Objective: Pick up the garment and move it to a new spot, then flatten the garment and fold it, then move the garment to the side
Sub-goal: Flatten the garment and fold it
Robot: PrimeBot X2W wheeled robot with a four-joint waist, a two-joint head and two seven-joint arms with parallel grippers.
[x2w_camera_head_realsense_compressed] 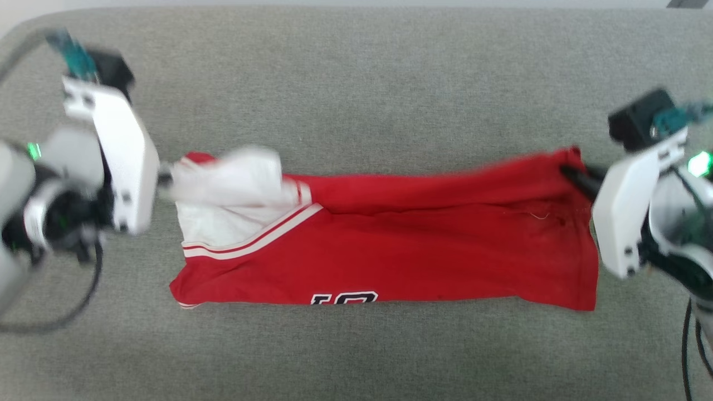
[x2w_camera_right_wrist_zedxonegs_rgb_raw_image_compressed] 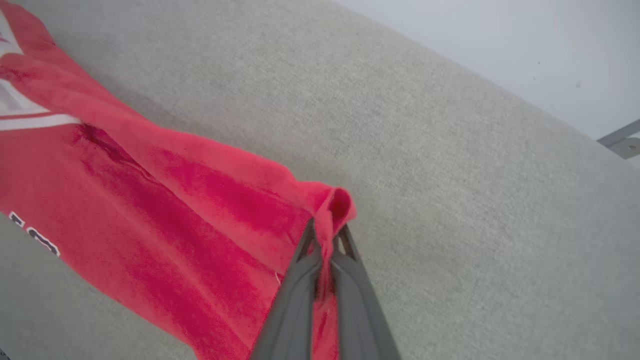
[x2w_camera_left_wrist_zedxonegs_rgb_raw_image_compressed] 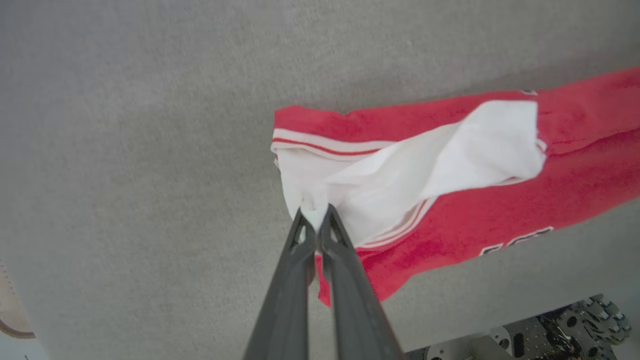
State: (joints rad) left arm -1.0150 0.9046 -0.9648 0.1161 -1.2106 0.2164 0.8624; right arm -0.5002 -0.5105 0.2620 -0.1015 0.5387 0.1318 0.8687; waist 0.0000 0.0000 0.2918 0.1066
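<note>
Garment [x2w_camera_head_realsense_compressed: 390, 250]: a red jersey folded into a long band across the middle of the grey surface, its length running from 9 o'clock to 3 o'clock as I look down on it.
Near edge: the 6 o'clock edge lies flat on the surface.
Far edge: the 12 o'clock edge is pulled into a fairly straight line between the two grippers.
White sleeve [x2w_camera_head_realsense_compressed: 234, 178]: bunched and creased at the 9 o'clock end, up towards the 10 o'clock corner, lying on top of the red body.
Striped trim [x2w_camera_head_realsense_compressed: 250, 239]: red and white bands slanting across the 9 o'clock end, just below the sleeve.
Numerals [x2w_camera_head_realsense_compressed: 344, 299]: black with white outline, cut off by the fold at the 6 o'clock edge, so I cannot read them.
Left gripper [x2w_camera_head_realsense_compressed: 164, 179]: at the 9 o'clock end, fingers pressed together on a pinch of the white sleeve cloth; the arm looks blurred.
Right gripper [x2w_camera_head_realsense_compressed: 571, 174]: at the 3 o'clock end, up at the 2 o'clock corner, fingers clamped tight on a small roll of the red hem, which is lifted a little with shadow beneath it.
Grey surface [x2w_camera_head_realsense_compressed: 356, 83]: soft, felt-like cloth under the whole jersey, spreading out on every side of it.
</note>
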